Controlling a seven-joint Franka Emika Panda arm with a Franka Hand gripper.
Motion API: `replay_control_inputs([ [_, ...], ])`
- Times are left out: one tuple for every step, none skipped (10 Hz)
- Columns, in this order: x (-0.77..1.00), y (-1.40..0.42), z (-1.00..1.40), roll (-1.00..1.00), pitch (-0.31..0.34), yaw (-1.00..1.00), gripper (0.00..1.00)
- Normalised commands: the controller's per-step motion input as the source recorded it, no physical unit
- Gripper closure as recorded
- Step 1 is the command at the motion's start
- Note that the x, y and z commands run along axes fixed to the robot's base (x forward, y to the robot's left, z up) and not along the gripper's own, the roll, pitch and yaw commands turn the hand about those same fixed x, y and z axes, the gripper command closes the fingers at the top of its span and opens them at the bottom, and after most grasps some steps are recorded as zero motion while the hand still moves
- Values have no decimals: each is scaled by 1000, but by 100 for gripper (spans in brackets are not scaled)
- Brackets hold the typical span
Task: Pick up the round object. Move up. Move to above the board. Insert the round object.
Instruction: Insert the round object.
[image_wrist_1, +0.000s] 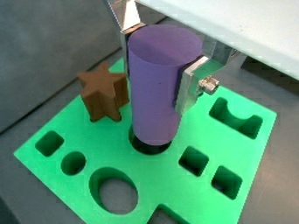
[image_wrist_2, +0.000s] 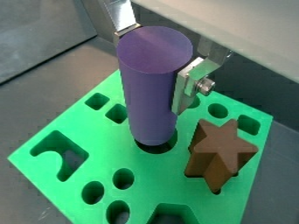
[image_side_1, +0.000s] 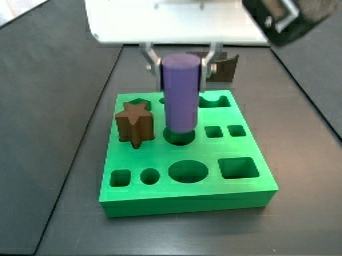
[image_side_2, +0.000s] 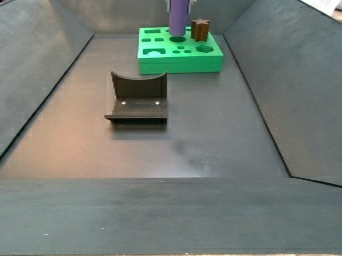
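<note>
The round object (image_wrist_1: 158, 87), a smooth purple cylinder, is held upright with its lower end just above a round hole of the green board (image_wrist_1: 47, 144). It also shows in a wrist view (image_wrist_2: 152, 87) and in both side views (image_side_1: 181, 95) (image_side_2: 177, 15). My gripper (image_wrist_1: 156, 66) (image_wrist_2: 152, 68) is over the board, its two silver fingers pressed against opposite sides of the cylinder's top. It shows in a side view (image_side_1: 182, 68) too. The board shows in the other views (image_wrist_2: 82, 131) (image_side_1: 187, 195) (image_side_2: 181, 62).
A brown star block (image_wrist_1: 103, 92) (image_wrist_2: 219, 150) (image_side_1: 132, 120) stands in the board right beside the cylinder. The board has several other open holes. The dark fixture (image_side_2: 136, 98) stands on the grey floor away from the board. Sloped grey walls enclose the floor.
</note>
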Motion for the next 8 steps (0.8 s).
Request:
replay_control_inputs([
  [26, -77, -409, 53, -110, 0, 100],
  [0, -80, -460, 119, -74, 0, 100],
  [-17, -51, -491, 216, -17, 0, 100],
  [-31, -17, -511, 237, 0, 46, 100],
  [0, -14, -534, 286, 0, 157, 100],
  [0, -83, -557, 330, 0, 329, 100],
  [0, -143, -543, 339, 0, 369, 100],
  [-20, 0, -83, 0, -46, 0, 100],
])
